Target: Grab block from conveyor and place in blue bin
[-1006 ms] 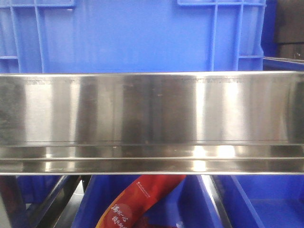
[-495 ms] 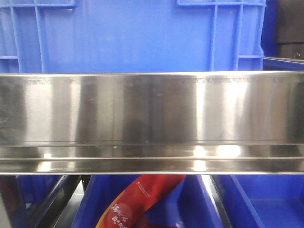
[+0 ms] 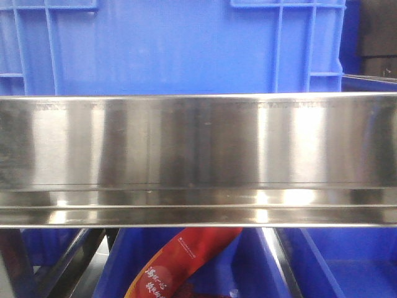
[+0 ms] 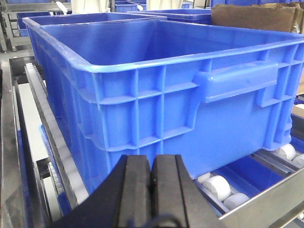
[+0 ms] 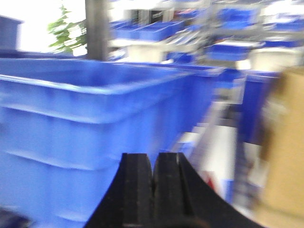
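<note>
A large blue bin (image 4: 166,80) fills the left wrist view, standing on a track of white rollers (image 4: 216,186). My left gripper (image 4: 151,164) is shut and empty, just in front of the bin's near wall. My right gripper (image 5: 154,161) is shut and empty; its view is blurred and shows a blue bin (image 5: 80,128) at its left. The front view shows the blue bin's wall (image 3: 173,43) above a steel rail (image 3: 198,155). No block shows in any view. The dark grey conveyor belt is out of view.
A red packet (image 3: 180,261) lies in a lower blue bin (image 3: 347,261) under the steel rail. A brown cardboard box (image 4: 256,16) stands behind the bin at the right. More blue bins sit on shelves (image 5: 156,28) in the background. A steel frame edge (image 4: 266,204) runs at lower right.
The front view is almost unchanged; only the reflections on the steel rail have shifted slightly.
</note>
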Robot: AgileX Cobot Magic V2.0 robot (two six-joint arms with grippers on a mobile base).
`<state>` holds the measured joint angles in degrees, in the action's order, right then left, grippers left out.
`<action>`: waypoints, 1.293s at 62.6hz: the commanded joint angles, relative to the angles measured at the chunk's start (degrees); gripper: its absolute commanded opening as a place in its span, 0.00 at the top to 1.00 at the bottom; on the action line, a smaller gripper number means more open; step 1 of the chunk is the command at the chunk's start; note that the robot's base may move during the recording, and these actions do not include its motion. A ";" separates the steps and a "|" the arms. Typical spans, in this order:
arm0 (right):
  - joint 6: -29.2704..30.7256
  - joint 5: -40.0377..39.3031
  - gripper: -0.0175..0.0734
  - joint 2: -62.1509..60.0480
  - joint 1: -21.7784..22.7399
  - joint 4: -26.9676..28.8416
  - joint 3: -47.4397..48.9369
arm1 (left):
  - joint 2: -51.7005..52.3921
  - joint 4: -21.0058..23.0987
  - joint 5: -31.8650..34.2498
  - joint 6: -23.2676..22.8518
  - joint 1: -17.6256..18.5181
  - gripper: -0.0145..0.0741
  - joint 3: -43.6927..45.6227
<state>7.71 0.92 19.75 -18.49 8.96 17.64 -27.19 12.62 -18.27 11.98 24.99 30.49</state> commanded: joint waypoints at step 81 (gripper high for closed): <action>-6.78 1.14 0.99 -19.75 13.80 -7.62 -17.64 | 0.46 0.09 1.26 -0.25 -0.06 0.96 -0.10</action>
<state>1.10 3.44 0.22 -4.67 1.66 0.00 -27.10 12.62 -17.89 11.98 24.99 30.40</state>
